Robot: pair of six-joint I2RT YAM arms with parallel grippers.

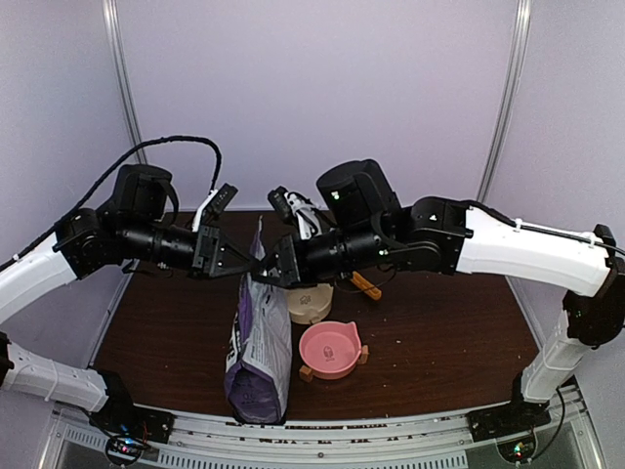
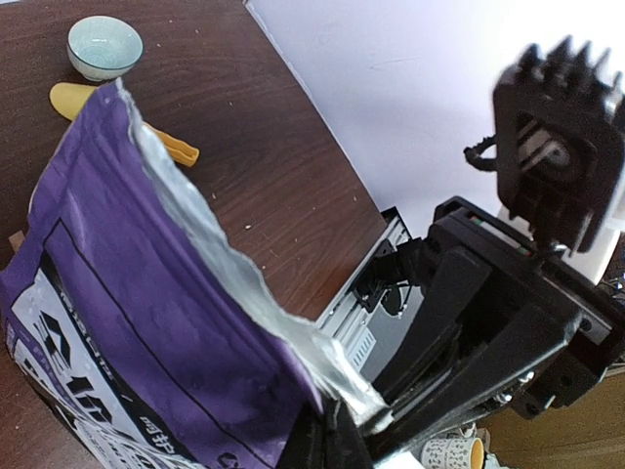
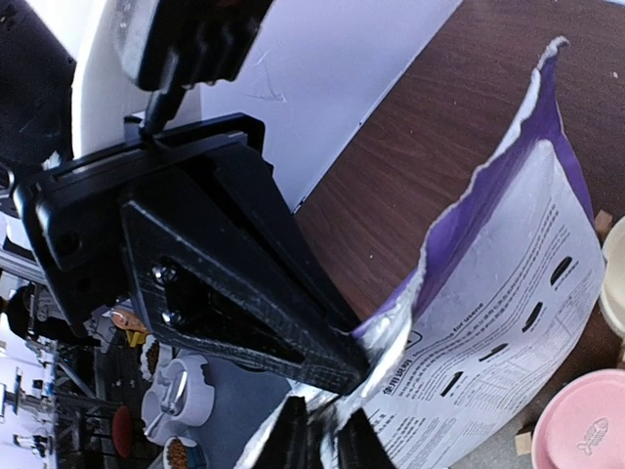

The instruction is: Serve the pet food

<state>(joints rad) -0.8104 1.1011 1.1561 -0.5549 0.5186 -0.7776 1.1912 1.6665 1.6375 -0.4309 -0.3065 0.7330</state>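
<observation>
Both arms have smooth white shells on their long links, the left arm (image 1: pixel 34 269) and the right arm (image 1: pixel 527 249) alike, with bulky matte-black joint housings (image 1: pixel 356 191) between them. Small green lights (image 1: pixel 336 194) glow on the right arm's housings. A black cable (image 1: pixel 181 141) arcs above the left arm. The left gripper (image 3: pixel 347 369) is black, its wedge-shaped fingers (image 3: pixel 244 283) fixed with silver screws (image 3: pixel 164 275). The right gripper (image 2: pixel 386 415) has a finned black block (image 2: pixel 559 107) above it.
</observation>
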